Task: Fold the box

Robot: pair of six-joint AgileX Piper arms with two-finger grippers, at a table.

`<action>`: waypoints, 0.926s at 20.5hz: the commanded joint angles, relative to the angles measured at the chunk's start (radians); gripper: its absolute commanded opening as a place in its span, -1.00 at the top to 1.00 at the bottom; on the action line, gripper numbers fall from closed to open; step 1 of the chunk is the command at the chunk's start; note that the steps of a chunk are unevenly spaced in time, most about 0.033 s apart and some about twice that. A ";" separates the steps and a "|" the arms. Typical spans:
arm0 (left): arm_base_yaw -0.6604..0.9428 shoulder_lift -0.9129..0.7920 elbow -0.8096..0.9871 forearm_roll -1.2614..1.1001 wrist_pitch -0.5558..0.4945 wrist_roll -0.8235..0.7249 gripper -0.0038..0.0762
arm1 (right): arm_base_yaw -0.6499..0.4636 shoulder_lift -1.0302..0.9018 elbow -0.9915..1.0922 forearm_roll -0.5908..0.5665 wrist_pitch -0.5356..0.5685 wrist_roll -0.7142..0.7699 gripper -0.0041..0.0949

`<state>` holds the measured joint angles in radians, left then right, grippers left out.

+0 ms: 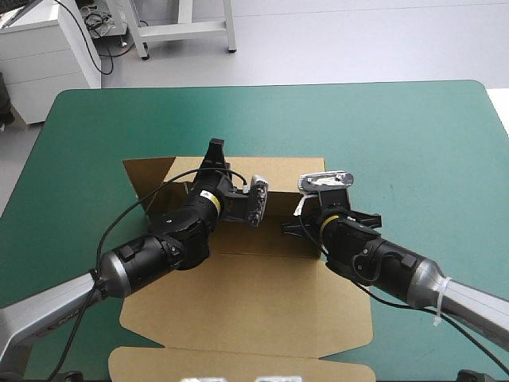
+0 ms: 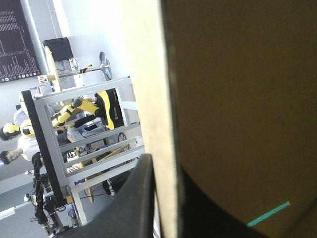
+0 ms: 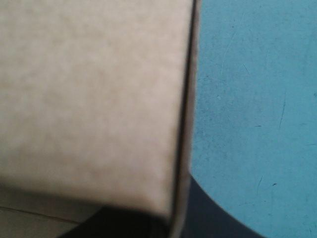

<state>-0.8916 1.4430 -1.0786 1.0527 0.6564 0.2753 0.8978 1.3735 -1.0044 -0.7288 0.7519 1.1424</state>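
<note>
High view: the brown box (image 1: 238,310) sits mid-table on the teal-green cover (image 1: 413,143), far walls partly up, lid flat on the near side, nothing seen inside. Left wrist view: the left gripper (image 2: 167,173) pinches the far wall's edge. Right wrist view: the right gripper (image 3: 174,214) nips the right-hand wall. Looks like the wall-raising step; next probably calls for tucking both in together

left black-finned pincer (image 1: 215,153): clamped on brown cardboard box (image 1: 238,310) | right black-finned pincer (image 3: 174,210): clamped likewise | left arm (image 1: 147,259), right arm (image 1: 398,270): angled inward
</note>
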 commanded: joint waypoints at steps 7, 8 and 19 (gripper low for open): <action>-0.141 -0.043 0.005 -0.142 0.158 -0.004 0.07 | -0.042 -0.045 -0.029 -0.152 -0.040 0.050 0.96; -0.147 -0.048 0.005 -0.140 0.158 -0.022 -0.01 | -0.054 -0.045 -0.029 -0.150 -0.049 0.050 0.96; -0.160 -0.103 0.005 -0.053 0.105 -0.028 -0.03 | -0.099 -0.045 -0.029 -0.121 -0.089 0.027 0.96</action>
<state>-1.0386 1.3716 -1.0536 0.9815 0.7857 0.2557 0.8096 1.3716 -0.9949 -0.7956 0.6913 1.1529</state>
